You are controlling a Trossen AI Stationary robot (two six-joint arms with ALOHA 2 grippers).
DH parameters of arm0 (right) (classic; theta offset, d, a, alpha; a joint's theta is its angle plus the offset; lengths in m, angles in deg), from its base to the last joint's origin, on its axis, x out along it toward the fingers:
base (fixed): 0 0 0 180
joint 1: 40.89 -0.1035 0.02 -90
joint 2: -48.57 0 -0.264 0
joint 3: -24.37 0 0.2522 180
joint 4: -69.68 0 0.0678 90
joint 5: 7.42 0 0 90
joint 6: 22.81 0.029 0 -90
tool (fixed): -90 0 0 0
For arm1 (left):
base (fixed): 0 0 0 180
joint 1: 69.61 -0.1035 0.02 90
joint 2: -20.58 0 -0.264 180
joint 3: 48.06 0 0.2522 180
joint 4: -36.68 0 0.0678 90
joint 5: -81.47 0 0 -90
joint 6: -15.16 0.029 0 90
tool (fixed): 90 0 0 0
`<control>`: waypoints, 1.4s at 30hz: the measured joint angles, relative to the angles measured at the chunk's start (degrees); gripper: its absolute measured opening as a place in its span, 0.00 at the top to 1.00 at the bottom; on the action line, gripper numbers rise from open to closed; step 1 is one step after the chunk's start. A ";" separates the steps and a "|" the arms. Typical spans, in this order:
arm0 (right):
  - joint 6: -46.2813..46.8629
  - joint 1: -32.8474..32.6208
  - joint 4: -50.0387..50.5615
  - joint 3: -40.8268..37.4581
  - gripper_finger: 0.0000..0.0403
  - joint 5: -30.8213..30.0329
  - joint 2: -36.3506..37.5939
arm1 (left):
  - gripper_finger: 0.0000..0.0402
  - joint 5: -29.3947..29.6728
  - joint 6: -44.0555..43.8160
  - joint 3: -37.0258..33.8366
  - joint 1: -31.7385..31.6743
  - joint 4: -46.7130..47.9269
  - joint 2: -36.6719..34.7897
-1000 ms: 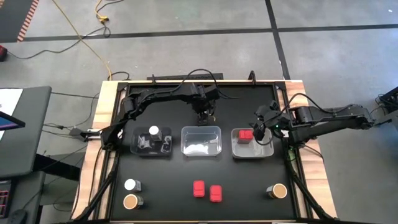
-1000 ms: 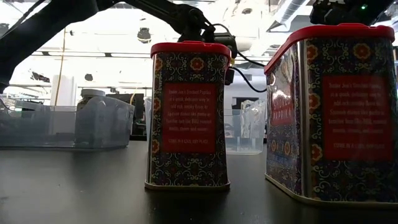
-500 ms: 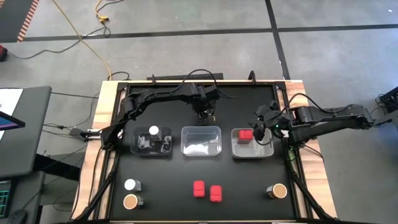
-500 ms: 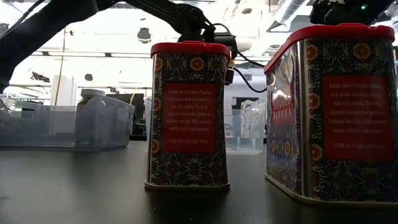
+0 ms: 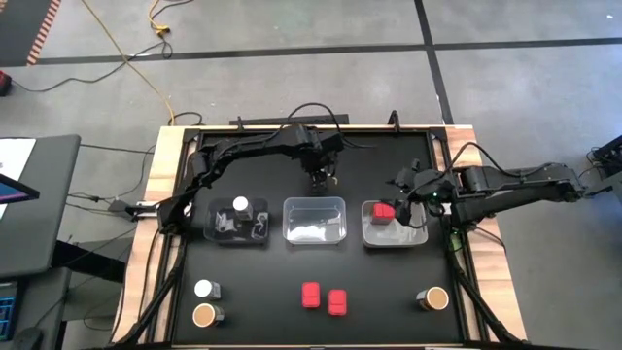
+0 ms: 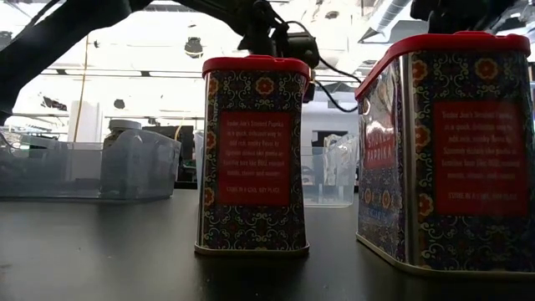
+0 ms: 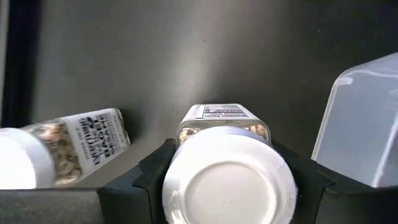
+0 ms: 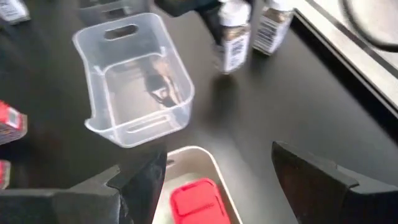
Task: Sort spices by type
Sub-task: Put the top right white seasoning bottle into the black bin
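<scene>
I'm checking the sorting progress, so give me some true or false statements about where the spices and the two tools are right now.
1. The left tool is shut on a white-capped clear jar. True.
2. The middle clear plastic tray holds red packets. False: no packets in it.
3. One red rectangular packet lies in the right-hand clear tray. True.
4. The right tool grips that packet. False: its fingers stand open above it.
5. Two red tins stand on the table's front. True.

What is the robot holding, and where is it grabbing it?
The left hand grips a white-capped jar around its cap end. The right hand holds nothing.
</scene>
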 joint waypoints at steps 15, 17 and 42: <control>0.30 -1.92 -5.32 -0.04 0.21 7.97 -4.50 | 0.50 0.04 0.83 12.67 1.83 10.68 -0.09; 0.35 -1.87 -5.61 -0.02 0.21 7.99 -5.11 | 0.50 0.07 1.15 14.67 2.16 13.49 -0.09; 1.25 -0.98 -7.58 -0.02 0.21 7.86 -8.24 | 0.50 1.75 3.52 2.74 2.19 27.43 -28.24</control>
